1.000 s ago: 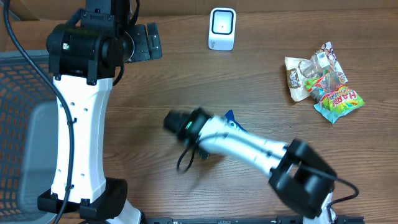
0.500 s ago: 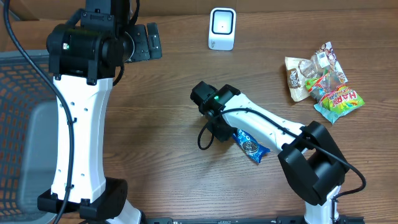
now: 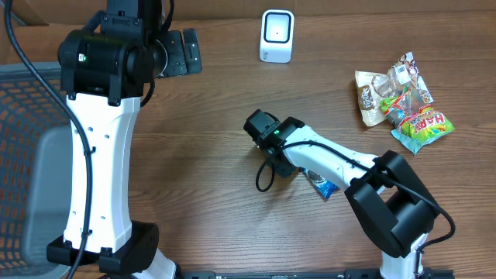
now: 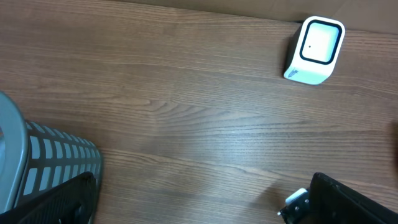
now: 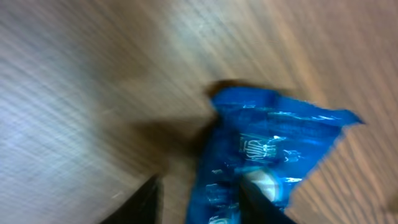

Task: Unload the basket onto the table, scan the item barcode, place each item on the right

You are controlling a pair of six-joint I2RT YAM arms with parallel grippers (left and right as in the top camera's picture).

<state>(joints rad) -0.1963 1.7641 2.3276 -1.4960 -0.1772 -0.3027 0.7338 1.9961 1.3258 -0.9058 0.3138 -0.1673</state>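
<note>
at the left edge a grey basket [image 3: 23, 155] is cut off. the left hand [image 4: 202, 199] hangs with fingers wide apart. mid-bench [image 3: 194, 139], below the white scanner [image 3: 277, 35], the blue packet [image 3: 324, 186] slants upper left to lower right, mostly hidden under the right arm. the right hand [image 5: 199, 202] straddles it; i cannot tell if it grips. the packet's white print is blurred. far right, a green bag [image 3: 422, 125] reads "har".

A brown wooden table [image 3: 194, 132] fills the view. At the left side is a grey basket [image 3: 19, 108], and its wall is full of little holes. Far over on the right lies a small pile of snack bags [image 3: 395, 93], all touching each other. The nearest one is a green and yellow bag [image 3: 425, 126].
</note>
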